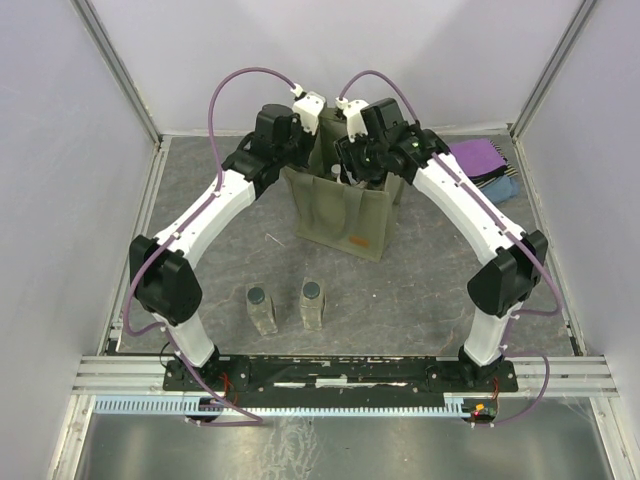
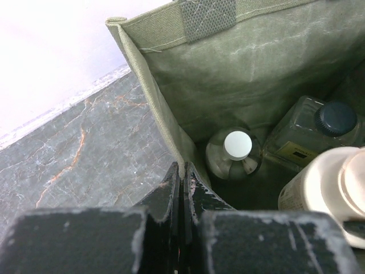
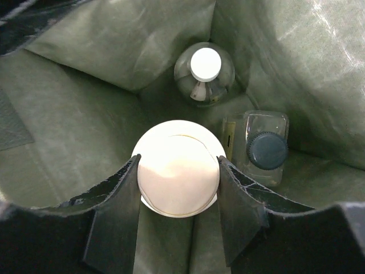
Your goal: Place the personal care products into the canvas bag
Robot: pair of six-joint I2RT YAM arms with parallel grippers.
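Risk: right gripper [image 3: 178, 166] pinches the jar [image 3: 178, 149] inside the canvas bag [image 3: 85, 103]; dropped, it could strike the dark-capped bottle [image 3: 259, 149] (left gripper [image 2: 181, 174] pinches the far-left rim).

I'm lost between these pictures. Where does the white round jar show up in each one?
Top external: partly in sight; a pale patch under the right gripper at the mouth of the canvas bag.
Left wrist: white jar at the lower right edge, partly cut off.
Right wrist: dead centre, gripped by the right claw.
Shared landmark: the clear bottle with a white cap stands in the bag's corner in both wrist views.
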